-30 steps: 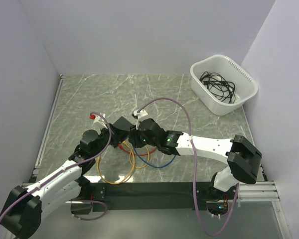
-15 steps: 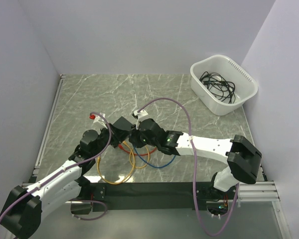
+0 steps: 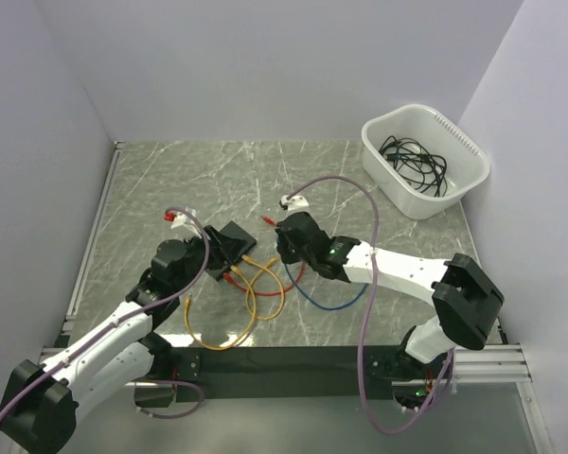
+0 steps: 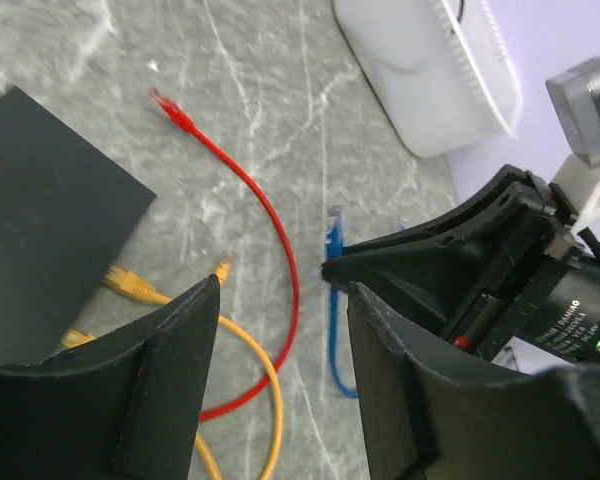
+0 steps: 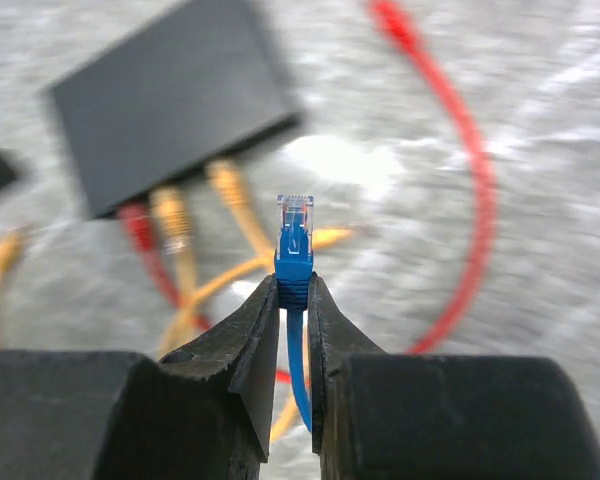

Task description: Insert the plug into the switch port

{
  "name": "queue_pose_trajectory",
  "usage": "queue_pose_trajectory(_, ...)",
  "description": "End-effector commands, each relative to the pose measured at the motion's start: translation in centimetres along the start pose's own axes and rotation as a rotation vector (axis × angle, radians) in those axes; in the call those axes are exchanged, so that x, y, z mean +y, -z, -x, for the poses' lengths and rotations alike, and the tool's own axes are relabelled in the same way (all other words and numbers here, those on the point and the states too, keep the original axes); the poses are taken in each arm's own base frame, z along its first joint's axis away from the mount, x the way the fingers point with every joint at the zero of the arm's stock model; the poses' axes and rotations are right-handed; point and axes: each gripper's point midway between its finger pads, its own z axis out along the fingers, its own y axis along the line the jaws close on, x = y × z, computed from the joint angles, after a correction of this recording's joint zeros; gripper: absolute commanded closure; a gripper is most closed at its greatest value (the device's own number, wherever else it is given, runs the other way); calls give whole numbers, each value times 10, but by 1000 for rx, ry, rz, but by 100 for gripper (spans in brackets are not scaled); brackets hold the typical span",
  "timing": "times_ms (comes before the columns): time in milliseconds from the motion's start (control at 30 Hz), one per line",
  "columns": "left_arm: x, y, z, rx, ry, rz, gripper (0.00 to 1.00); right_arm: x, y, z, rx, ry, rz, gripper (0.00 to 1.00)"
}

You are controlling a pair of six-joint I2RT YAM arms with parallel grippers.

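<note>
While the right gripper (image 5: 293, 300) pinches the plug (image 5: 294, 225), the switch (image 5: 175, 100) lies apart

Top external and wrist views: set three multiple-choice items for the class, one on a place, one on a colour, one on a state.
1. Where does the white tub stand? A near left corner; B far right corner; C centre.
2. What colour is the plug in the right gripper? A red; B yellow; C blue.
3. How is the left gripper? A open, empty; B shut on a red cable; C shut on a yellow cable.
Answers: B, it sits far right in the overhead view; C, the right wrist view shows blue pinched between the fingers; A, its fingers stand apart with nothing gripped.
</note>
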Motion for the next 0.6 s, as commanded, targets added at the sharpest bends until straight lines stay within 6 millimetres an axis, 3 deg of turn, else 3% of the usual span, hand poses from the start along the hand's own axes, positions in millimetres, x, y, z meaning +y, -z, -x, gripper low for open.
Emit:
queue_pose_trajectory(0, -7, -4, 28, -70, -77, 32, 40, -40, 9, 13, -35, 40, -169, 100)
queue_pose_trajectory(167, 15, -15, 45, -127, -124, 145, 32, -73, -13, 14, 4, 59, -276, 100)
queue_pose_trajectory(267, 24, -23, 51, -128, -126, 161, 32, -77, -33, 15, 22, 61, -276, 100)
queue_pose_trajectory(400, 39, -30, 57, -115, -95, 142, 31, -65, -57, 20, 21, 37, -232, 100)
queue_pose_trajectory(433, 53, -32, 61, -115, -79, 164, 31, -61, -62, 22, 16, 31, -217, 100)
queue_pose_trajectory(567, 74, -37, 69, -117, -18, 158, 31, -55, -84, 18, 36, 25, -202, 100)
